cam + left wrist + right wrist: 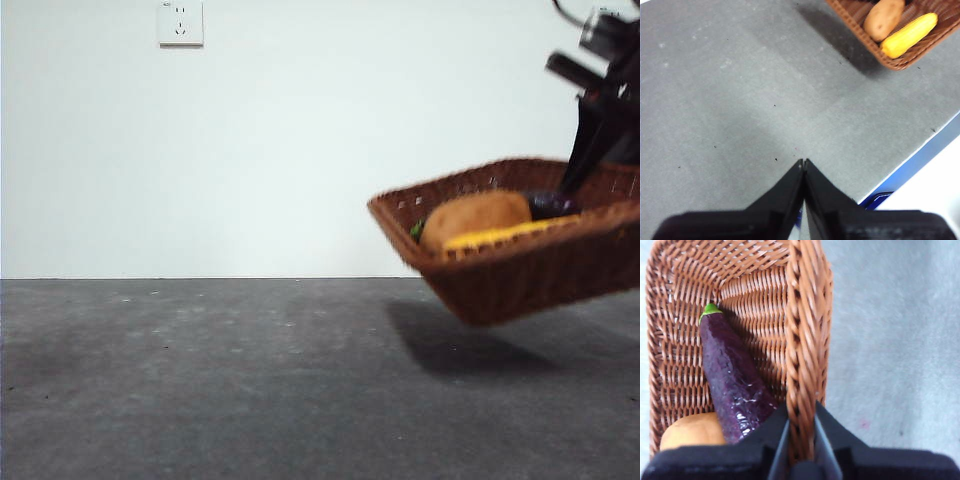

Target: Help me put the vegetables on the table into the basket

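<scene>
Right gripper (801, 432) pinches basket (520, 275) rim, lifting it tilted off table (200, 380); vegetables inside, apparently all three. Left gripper (803, 162) idle, jaws pressed together.

Bright even light; basket (520, 265) motion-blurred, dark shadow (460, 340) beneath on table (200, 380); wrist pics soft.

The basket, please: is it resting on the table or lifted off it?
Lifted and tilted. The basket hangs clear of the table, a shadow beneath, and the right gripper clamps its rim.
</scene>
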Available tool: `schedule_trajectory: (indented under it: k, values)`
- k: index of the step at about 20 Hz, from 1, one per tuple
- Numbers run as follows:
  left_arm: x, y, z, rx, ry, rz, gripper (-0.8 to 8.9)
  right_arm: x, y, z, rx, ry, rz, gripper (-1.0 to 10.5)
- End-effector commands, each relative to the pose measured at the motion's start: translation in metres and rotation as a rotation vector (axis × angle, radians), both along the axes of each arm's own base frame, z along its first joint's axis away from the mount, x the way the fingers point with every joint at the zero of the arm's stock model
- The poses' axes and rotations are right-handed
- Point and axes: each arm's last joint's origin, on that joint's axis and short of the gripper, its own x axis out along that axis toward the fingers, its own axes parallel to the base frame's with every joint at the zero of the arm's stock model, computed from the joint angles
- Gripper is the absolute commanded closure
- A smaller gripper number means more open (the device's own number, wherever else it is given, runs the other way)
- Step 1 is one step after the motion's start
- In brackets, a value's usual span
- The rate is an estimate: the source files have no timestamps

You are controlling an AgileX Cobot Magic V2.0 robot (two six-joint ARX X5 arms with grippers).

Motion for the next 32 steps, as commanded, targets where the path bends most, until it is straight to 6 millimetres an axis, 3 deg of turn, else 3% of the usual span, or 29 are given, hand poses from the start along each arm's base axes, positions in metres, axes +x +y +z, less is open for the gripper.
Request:
schedule_trajectory:
  k: [1, 6, 12, 20, 23, 27, 29, 32]
  values:
    - [0.001, 0.000, 0.000, -0.010, 0.000, 0.011, 8.21, 0.015, 0.001, -0.017, 0.006, 0.016, 0.020, 9.6]
    - [0.001, 0.000, 0.000, -0.019, 0.007, 0.020, 8.21, 0.040, 0.000, -0.061, 0.007, 0.087, 0.019, 9.6]
    - [0.007, -0.004, 0.000, -0.013, 0.012, 0.022, 8.21, 0.044, -0.001, -0.083, -0.037, 0.165, 0.017, 9.6]
    - [0.012, -0.007, 0.000, -0.007, 0.022, 0.021, 8.21, 0.042, -0.001, -0.084, -0.055, 0.173, 0.032, 9.3]
    - [0.012, -0.007, 0.000, -0.007, 0.023, 0.020, 8.21, 0.042, -0.001, -0.084, -0.055, 0.177, 0.033, 6.9]
    - [0.012, -0.007, -0.001, -0.003, 0.033, 0.018, 8.21, 0.043, -0.001, -0.083, -0.056, 0.164, 0.033, 6.8]
    - [0.012, -0.007, -0.001, 0.000, 0.030, 0.015, 8.21, 0.039, -0.002, -0.076, -0.080, 0.159, 0.026, 6.9]
    - [0.012, -0.007, -0.001, 0.007, 0.026, 0.008, 8.21, 0.023, -0.012, -0.045, -0.121, 0.114, -0.004, 6.9]
